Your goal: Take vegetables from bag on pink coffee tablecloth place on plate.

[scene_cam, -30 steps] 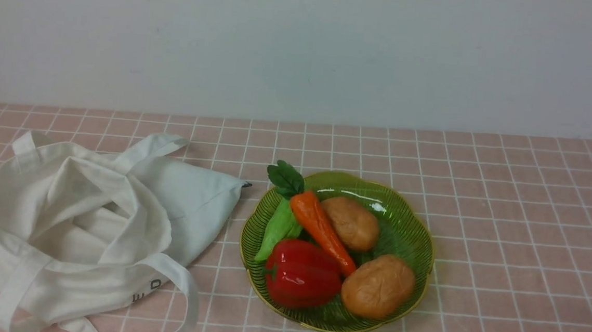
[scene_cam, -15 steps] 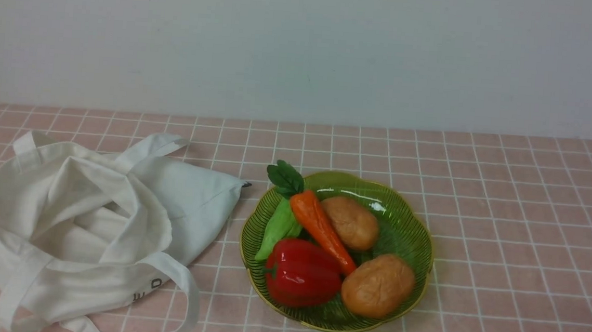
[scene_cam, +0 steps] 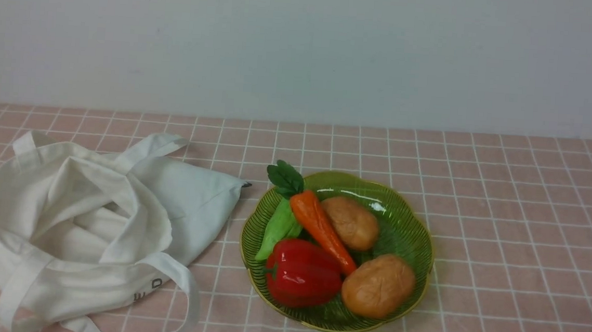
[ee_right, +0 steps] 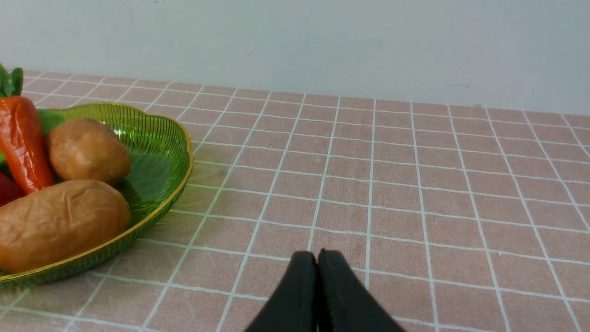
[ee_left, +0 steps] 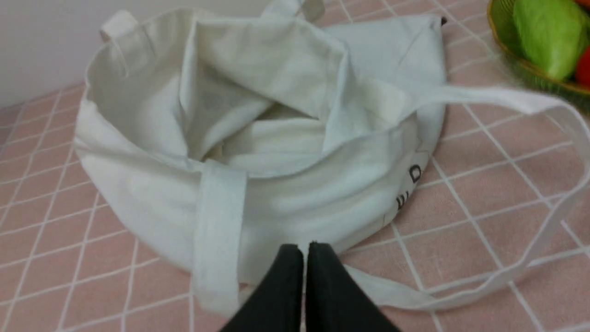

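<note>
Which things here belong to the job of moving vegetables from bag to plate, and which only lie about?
Part of the job:
- carrot
- red pepper
- two potatoes
- green leafy vegetable
- bag
- plate
- tablecloth
- left claw, shut
- right claw, shut

Just lying about:
- nothing visible; only the wall behind

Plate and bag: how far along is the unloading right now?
Looks finished. The plate holds the carrot, red pepper, two potatoes and a green leafy vegetable. The bag lies slumped open; the left wrist view shows only cloth folds inside, though deeper folds are hidden. Nothing is in hand: left gripper and right gripper are shut and empty.
</note>
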